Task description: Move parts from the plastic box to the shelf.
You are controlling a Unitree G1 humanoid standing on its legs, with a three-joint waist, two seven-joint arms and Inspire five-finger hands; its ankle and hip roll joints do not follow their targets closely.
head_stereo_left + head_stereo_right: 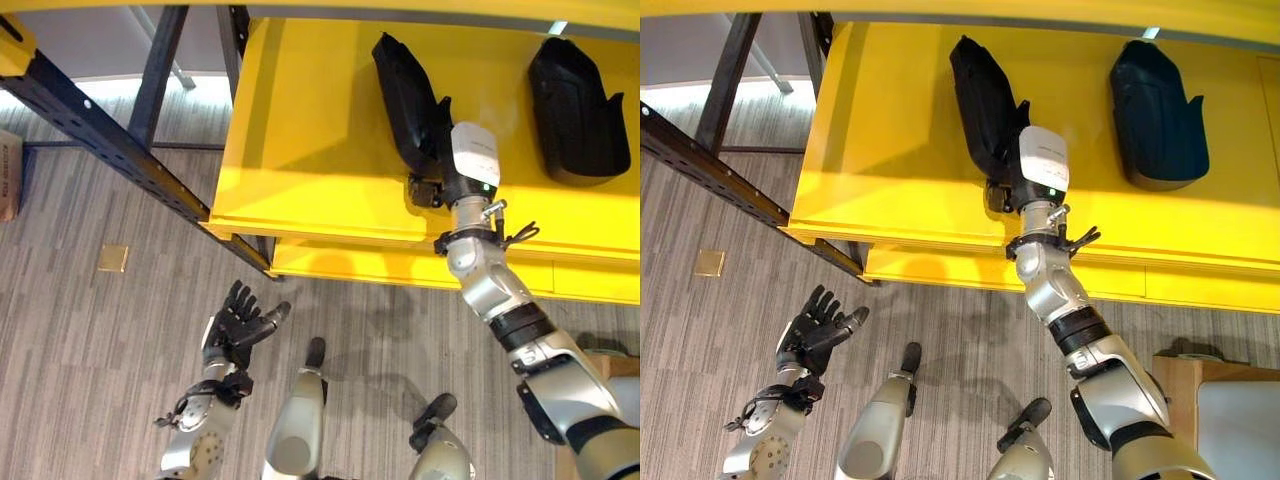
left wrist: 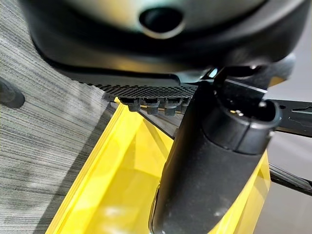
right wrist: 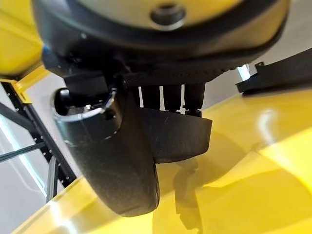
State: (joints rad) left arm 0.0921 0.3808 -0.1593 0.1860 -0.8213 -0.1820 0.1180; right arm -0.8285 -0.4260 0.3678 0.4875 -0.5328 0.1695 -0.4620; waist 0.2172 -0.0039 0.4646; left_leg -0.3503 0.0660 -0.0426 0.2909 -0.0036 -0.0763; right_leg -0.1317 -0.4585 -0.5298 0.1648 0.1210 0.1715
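A: Status of the transfer?

B: One black moulded part (image 1: 577, 110) is already lying on the yellow shelf (image 1: 300, 140). The right robot hand (image 1: 432, 150) is gripping a second black part (image 1: 405, 100) on the shelf, fingers and thumb curled round its near end.

A: And the left robot hand (image 1: 235, 325)?

B: It is hanging over the floor, fingers spread, carrying nothing. In my judgement, releasing the held part is the step remaining.

From the head we look steeply down with both eyes, sharing the yellow shelf (image 1: 300, 170) and carpet (image 1: 80, 350). Each wrist camera peers along its hand, very close, toward that shelf.
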